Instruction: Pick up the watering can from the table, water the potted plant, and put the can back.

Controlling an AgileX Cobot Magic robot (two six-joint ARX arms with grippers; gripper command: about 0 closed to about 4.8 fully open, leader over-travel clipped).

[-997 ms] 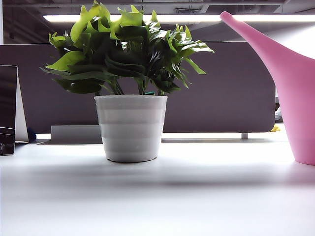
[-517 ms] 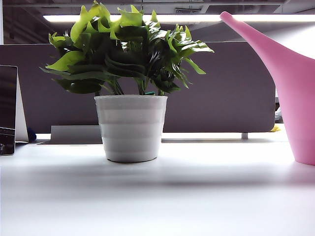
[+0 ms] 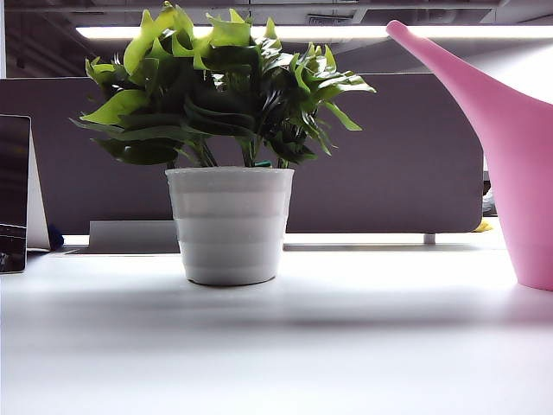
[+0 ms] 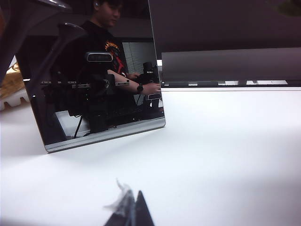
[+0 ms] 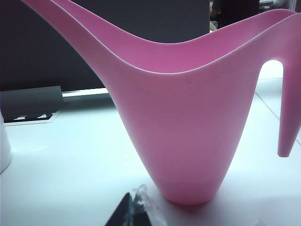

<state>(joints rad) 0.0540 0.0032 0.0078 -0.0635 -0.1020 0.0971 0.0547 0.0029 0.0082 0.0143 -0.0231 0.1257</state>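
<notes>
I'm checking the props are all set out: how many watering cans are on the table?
1. The pink watering can stands upright on the table, right of the potted plant in the exterior view, just beyond the shut right gripper. No other shows.

The pink watering can (image 5: 188,136) stood upright on the white table (image 3: 276,346), long spout angled up toward the potted plant (image 3: 229,147). That bushy green plant sat in its white ribbed pot, well apart from the can.

The watering can (image 5: 188,122) looks like smooth matt pink plastic; the potted plant (image 3: 230,225) has a white ribbed pot; the bench (image 3: 276,346) is smooth white.
</notes>
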